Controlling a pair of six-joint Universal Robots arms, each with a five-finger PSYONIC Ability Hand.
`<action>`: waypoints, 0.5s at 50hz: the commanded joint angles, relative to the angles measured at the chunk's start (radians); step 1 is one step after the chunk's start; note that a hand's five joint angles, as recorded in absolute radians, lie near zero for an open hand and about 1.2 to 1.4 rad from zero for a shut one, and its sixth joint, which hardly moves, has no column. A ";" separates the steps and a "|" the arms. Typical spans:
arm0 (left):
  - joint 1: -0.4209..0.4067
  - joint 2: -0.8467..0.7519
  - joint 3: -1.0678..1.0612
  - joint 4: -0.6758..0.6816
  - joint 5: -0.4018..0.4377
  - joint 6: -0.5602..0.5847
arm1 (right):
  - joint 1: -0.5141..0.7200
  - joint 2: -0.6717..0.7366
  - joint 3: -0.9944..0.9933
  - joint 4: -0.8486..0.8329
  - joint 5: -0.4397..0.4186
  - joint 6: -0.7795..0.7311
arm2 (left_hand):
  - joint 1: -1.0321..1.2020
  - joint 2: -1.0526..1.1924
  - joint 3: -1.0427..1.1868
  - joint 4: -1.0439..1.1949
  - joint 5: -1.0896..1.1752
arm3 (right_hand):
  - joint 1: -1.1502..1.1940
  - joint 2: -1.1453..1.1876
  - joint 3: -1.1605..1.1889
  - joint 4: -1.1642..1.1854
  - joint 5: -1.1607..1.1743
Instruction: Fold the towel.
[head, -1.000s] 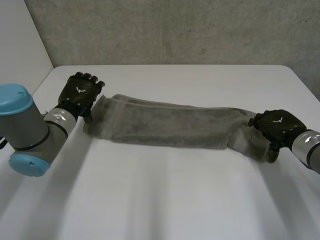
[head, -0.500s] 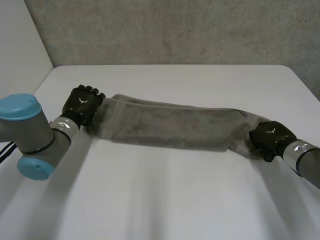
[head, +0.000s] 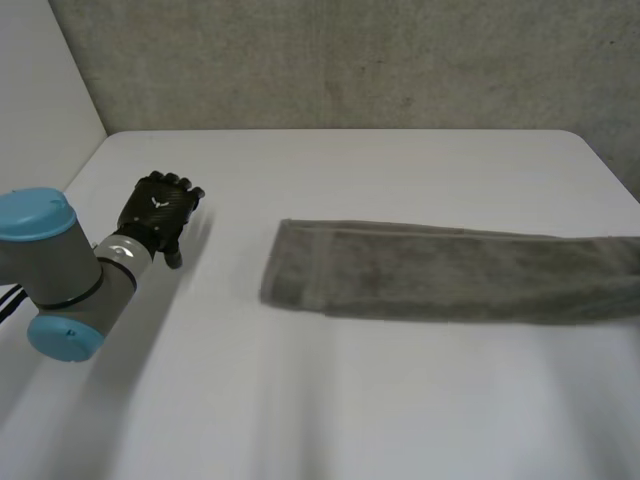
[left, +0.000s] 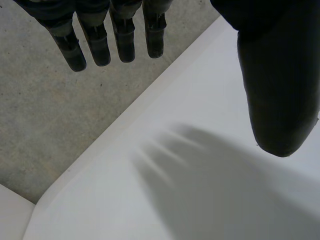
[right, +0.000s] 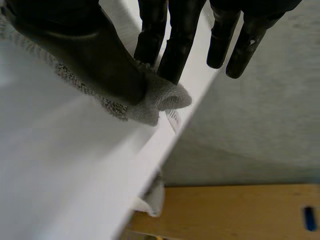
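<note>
We see the left arm (head: 62, 268) as a thick grey cylinder with rounded light-blue caps (head: 35, 212), one on top and one at its lower end, and a pale grey wrist ring (head: 122, 250). The left hand (head: 158, 210) is black with a faint woven sheen and a small white mark (head: 158, 203) on its back. Its fingers (left: 98, 46) are slim, dark, segmented rods with rounded tips, and the thumb (left: 277, 85) is broad, smooth and blunt. The right hand (right: 87, 52) is the same black, with matching parts.

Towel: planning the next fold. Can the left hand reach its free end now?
Probably yes: the left hand is open, with bare table between it and the end of the towel.
</note>
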 joint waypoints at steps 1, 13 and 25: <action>-0.004 0.002 -0.002 0.000 -0.002 0.000 | -0.001 -0.001 -0.162 0.018 -0.013 0.052 | -0.005 0.016 -0.042 -0.056 0.004 | 0.111 0.138 -0.050 -0.078 0.085; -0.010 0.027 -0.036 0.000 0.000 0.000 | 0.426 -0.047 -0.338 0.067 0.002 0.246 | -0.005 0.016 -0.042 -0.056 0.004 | 0.111 0.138 -0.050 -0.078 0.085; -0.008 0.056 -0.062 0.001 0.000 -0.002 | 0.920 0.128 -0.384 0.029 0.113 0.234 | -0.008 0.013 -0.042 -0.056 0.001 | 0.111 0.138 -0.050 -0.078 0.085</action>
